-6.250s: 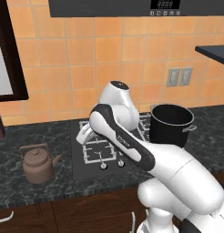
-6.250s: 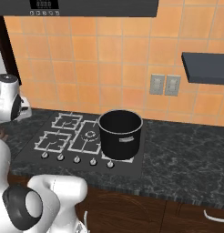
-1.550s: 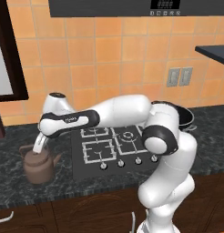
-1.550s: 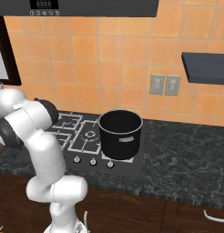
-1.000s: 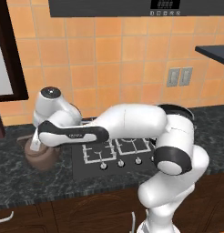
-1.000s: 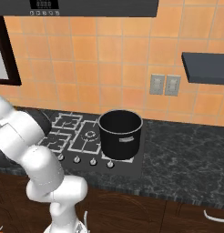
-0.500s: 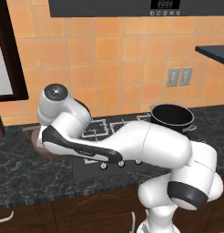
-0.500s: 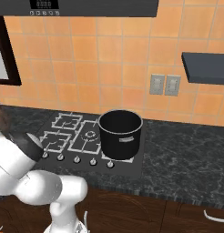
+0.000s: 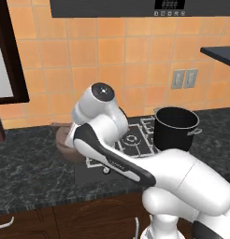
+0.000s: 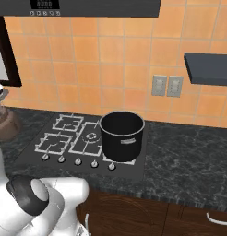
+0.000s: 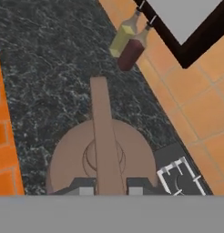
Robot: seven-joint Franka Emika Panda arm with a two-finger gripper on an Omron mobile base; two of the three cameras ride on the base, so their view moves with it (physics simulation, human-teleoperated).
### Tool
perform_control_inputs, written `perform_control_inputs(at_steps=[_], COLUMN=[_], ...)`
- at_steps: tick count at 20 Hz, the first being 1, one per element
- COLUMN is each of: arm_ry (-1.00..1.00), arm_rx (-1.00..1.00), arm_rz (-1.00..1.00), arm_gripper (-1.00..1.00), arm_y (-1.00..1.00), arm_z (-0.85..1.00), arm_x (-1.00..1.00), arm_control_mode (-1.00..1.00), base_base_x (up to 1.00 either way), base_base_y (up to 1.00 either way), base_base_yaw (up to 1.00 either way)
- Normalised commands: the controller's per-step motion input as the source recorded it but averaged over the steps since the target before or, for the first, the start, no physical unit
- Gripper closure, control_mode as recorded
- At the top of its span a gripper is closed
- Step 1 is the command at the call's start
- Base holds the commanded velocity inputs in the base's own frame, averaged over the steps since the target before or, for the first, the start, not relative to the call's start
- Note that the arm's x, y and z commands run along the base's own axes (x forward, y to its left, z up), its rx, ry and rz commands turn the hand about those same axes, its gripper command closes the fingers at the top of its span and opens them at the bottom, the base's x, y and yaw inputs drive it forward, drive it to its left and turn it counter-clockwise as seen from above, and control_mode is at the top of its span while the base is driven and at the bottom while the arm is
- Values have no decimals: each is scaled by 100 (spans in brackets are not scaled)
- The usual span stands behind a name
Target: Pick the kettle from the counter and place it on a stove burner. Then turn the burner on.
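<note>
Step in hand: carrying the kettle [image 11: 102,161] toward the cooktop; the pick looks done, the placing not yet.

Hand view: the gripper [image 11: 110,187] sits astride the kettle's arched handle, one dark fingertip on each side and both tight against the strap. The robot has the gripper closed on the handle. The round lid and its knob lie directly below the handle. Beyond the body runs the dark marbled tabletop [image 11: 54,68]; two bottles [image 11: 127,43] stand by the tiled wall, well apart from the kettle. A corner of a silver grate [image 11: 177,177] shows just beside the kettle's body.

Left base view: the kettle [image 9: 65,140] is mostly hidden behind the arm, at the left edge of the black cooktop glass. Whether its base is clear of the stone cannot be told. The black pot [image 9: 175,128] occupies the right side of the cooktop.

Right base view: the small square stove burner [image 10: 53,142] at the front left is bare, with the control knobs [image 10: 76,161] in a row along the front edge.

Judgement: the next move calls for a sideways carry over that grate, kettle kept level, then a lowering until it seats. Releasing and reaching for the matching knob come after.
</note>
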Motion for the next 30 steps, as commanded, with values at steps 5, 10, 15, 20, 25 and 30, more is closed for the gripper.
perform_control_inputs(at_steps=[5,10,15,20,25,30], arm_ry=[2,10,10,12,6,1], arm_rx=[24,14,2,0,0,0], arm_rz=[-4,-8,-11,-9,-9,-7], arm_gripper=[100,100,100,100,100,100], arm_y=[-60,-50,-26,-28,-22,-8], arm_z=[0,0,0,0,0,0], arm_x=[0,7,25,28,38,39], arm_control_mode=[-100,-100,-100,-100,-100,-100], base_base_x=[0,0,0,0,0,0], base_base_y=[0,0,0,0,0,0], base_base_yaw=[0,0,0,0,0,0])
